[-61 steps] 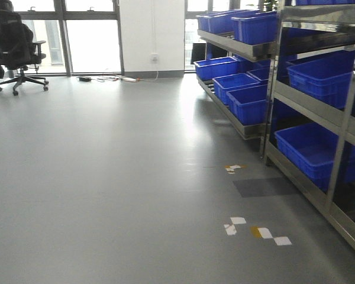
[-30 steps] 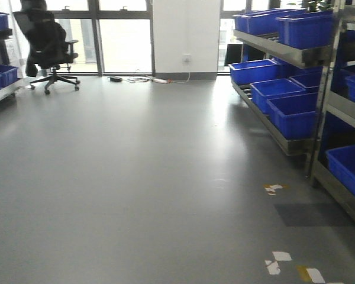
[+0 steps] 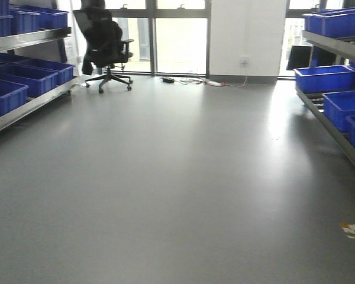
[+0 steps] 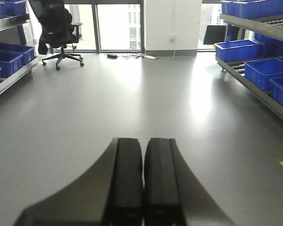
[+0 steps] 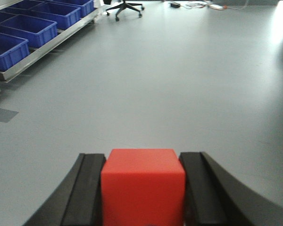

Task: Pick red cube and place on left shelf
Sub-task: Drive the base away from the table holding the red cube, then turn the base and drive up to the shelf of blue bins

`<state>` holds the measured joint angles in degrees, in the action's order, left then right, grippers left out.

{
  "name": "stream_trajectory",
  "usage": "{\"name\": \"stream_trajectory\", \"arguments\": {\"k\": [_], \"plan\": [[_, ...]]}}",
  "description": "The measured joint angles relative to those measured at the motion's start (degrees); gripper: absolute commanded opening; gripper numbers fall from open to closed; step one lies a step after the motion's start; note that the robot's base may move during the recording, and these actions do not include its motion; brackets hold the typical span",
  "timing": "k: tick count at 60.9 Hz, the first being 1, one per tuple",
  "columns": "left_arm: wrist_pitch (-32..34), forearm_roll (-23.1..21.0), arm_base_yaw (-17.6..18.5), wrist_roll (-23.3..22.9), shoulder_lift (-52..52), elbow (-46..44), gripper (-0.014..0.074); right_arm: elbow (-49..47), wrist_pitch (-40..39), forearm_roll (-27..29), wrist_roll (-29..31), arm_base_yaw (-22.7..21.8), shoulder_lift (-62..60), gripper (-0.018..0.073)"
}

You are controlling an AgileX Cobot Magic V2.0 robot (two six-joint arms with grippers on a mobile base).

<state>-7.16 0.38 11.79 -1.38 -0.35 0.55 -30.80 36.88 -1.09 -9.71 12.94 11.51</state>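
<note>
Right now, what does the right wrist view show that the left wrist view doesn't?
Only the right wrist view: the red cube, clamped in the right gripper. Only the left wrist view: the left gripper, shut and empty, the right shelf and the windows. Both: the left shelf with blue crates, the chair and the floor.

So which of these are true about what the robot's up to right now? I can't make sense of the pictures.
1. The right gripper has the red cube clamped between its fingers. True.
2. The left gripper is carrying something too. False: its jaws are closed against each other with nothing between them.
3. The red cube already sits on the left shelf. False: it is in the right gripper, over bare floor.
4. A black office chair stands near the windows at the far end of the room. True.
</note>
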Motion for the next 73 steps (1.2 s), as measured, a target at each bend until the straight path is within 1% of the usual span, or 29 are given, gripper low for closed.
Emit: {"name": "stream_trajectory", "arguments": {"k": [73], "plan": [[0.00,0.00,0.00,0.00,0.00,0.00,0.0102,0.00,0.00,0.00,0.00,0.00,0.00,0.0165]]}}
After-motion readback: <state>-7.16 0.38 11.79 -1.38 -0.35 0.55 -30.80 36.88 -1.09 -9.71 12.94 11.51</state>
